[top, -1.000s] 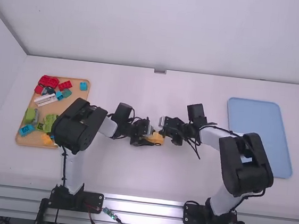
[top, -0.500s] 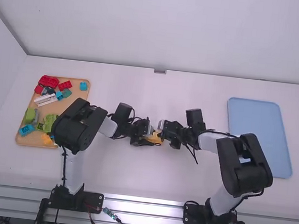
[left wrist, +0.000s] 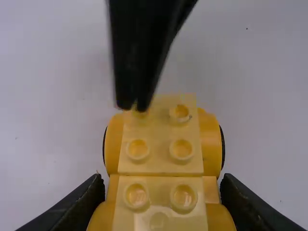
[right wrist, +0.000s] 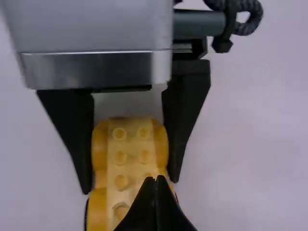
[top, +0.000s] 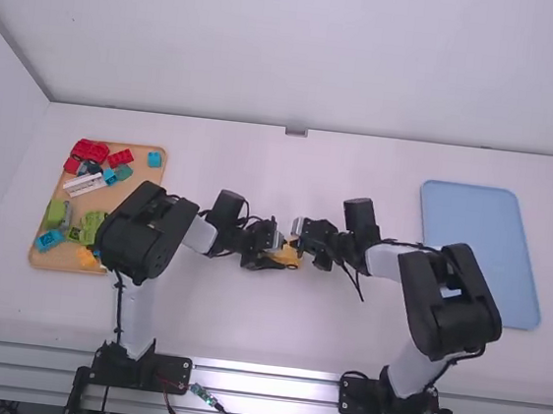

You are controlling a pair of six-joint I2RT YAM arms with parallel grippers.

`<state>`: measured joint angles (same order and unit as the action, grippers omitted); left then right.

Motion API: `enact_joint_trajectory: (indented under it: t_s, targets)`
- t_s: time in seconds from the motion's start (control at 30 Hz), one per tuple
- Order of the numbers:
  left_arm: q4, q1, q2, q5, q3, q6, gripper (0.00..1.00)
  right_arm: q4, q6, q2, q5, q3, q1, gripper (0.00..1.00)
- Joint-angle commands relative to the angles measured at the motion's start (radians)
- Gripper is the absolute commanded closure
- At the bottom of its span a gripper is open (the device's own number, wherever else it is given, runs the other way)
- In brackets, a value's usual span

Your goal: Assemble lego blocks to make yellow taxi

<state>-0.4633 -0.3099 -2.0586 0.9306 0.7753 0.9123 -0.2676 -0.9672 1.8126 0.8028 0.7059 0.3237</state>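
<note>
Left end effector (top: 282, 256) is clamped across the yellow block car (left wrist: 161, 161), around the middle of the surface (top: 274, 325). Both arms bend inward, and my right end effector (top: 295, 245) sits over the studs at one end, fingers together; contact I can't tell. Since a second ago, I've shifted the right arm slightly leftward; the left hasn't moved.

Yellow lego assy (left wrist: 161, 164), 2 stud rows up, mid-tbl.
</note>
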Motion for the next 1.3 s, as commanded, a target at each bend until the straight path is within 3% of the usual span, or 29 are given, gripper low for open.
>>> enact_joint_trajectory:
  t_s: [0.0,0.23,0.53,0.8,1.03,1.17,1.27]
  targets:
    - [0.018,-0.011,-0.006,-0.008,0.005,-0.006,0.47,-0.001,0.035,0.055,0.016,-0.005,0.003,1.00]
    - [0.019,-0.011,-0.006,-0.008,0.005,-0.006,0.48,0.059,-0.006,0.063,0.051,-0.006,-0.005,1.00]
    - [0.019,-0.011,-0.006,-0.008,0.010,-0.007,0.48,0.091,-0.002,0.064,-0.041,-0.008,0.039,1.00]
    - [0.018,-0.011,-0.006,-0.008,0.010,-0.006,0.48,0.028,0.011,0.085,-0.045,-0.068,0.034,1.00]
    - [0.019,-0.011,-0.006,-0.008,0.010,-0.004,0.48,0.039,0.027,0.160,-0.037,-0.013,0.037,1.00]
    - [0.018,-0.011,-0.006,-0.009,0.010,-0.003,0.49,0.118,0.019,0.120,-0.039,0.036,0.036,1.00]
    - [0.018,-0.010,-0.006,-0.008,0.010,-0.003,0.49,0.194,-0.021,0.019,-0.041,0.069,0.025,1.00]
